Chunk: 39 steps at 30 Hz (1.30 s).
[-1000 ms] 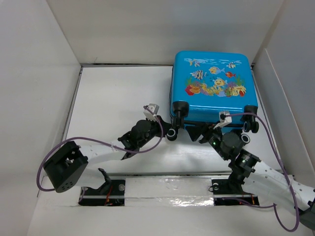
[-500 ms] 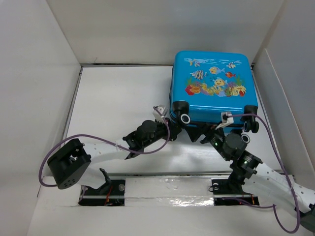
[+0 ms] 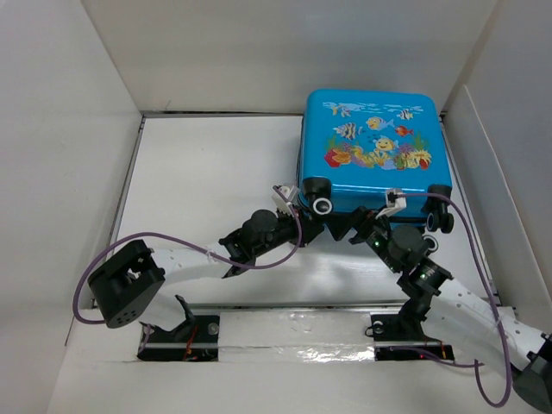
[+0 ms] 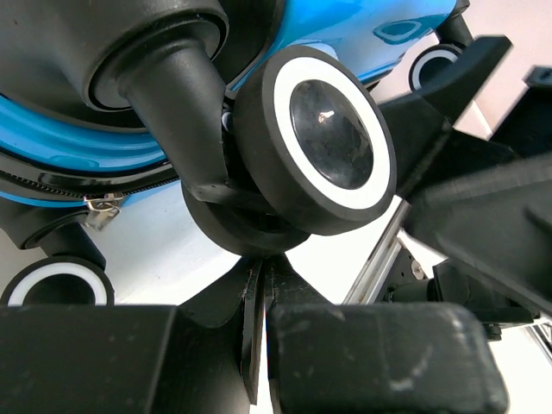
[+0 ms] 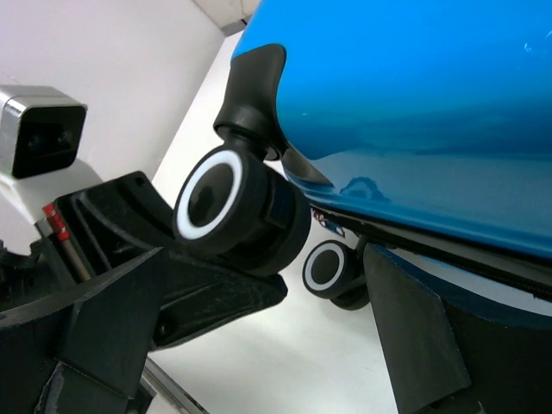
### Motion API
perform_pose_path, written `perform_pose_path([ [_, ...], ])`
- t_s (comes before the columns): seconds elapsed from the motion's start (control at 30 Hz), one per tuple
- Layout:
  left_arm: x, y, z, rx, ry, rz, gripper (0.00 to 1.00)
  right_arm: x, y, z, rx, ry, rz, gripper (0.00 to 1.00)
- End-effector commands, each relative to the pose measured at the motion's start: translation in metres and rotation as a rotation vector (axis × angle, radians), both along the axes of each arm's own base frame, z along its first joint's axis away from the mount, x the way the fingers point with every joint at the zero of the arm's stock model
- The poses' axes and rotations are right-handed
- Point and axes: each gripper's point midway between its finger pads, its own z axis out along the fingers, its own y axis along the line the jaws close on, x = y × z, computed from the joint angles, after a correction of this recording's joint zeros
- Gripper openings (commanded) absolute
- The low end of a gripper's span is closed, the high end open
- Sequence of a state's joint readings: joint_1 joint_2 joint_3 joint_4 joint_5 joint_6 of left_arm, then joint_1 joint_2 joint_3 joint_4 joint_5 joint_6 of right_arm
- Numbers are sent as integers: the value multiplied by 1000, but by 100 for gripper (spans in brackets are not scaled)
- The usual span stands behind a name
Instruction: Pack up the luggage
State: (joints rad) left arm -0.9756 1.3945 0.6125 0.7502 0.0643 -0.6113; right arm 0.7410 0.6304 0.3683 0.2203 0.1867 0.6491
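Note:
The luggage (image 3: 371, 147), a bright blue case with a fish print, lies flat and closed at the back right of the table. Its black wheels face the arms. My left gripper (image 3: 306, 216) is shut, empty, its tips (image 4: 263, 263) just under the near-left wheel (image 4: 332, 138); whether they touch is unclear. My right gripper (image 3: 366, 222) stands open at the case's near edge. In the right wrist view its fingers (image 5: 414, 328) spread wide below the blue shell (image 5: 414, 78), one beside a wheel (image 5: 216, 203), nothing held.
White walls enclose the table on three sides, and a white panel (image 3: 496, 172) leans close to the case's right side. Bare white tabletop (image 3: 207, 164) stretches left of the case. Purple cables (image 3: 466, 233) loop off both arms.
My left gripper moved right, up to the case's near-left wheel, which swivelled. My right gripper opened wide and edged toward the case's near edge. The case stayed put.

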Motion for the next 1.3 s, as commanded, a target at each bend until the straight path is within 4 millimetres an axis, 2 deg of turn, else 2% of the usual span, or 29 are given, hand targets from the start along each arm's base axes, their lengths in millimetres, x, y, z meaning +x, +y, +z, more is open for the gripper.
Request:
perform_pose_path([
  [0.0, 5, -13, 46, -122, -77, -7, 0, 5, 10, 34, 116, -81, 52, 100],
  [0.13, 7, -12, 45, -116, -80, 0, 0, 7, 20, 38, 180, -80, 109, 100],
  [0.2, 7, -12, 44, -111, -82, 1, 0, 1, 29, 45, 201, -101, 181, 100],
  [0.37, 8, -13, 42, -108, -80, 2, 0, 0, 44, 37, 212, -72, 247, 100],
  [0.87, 8, -12, 50, -118, -93, 5, 0, 14, 44, 11, 176, 3, 188, 100],
  [1.03, 8, -9, 54, -123, -100, 11, 0, 22, 35, 2, 149, 30, 130, 100],
  [1.27, 5, -10, 53, -130, -95, -2, 0, 24, 41, 11, 159, 1, 154, 99],
])
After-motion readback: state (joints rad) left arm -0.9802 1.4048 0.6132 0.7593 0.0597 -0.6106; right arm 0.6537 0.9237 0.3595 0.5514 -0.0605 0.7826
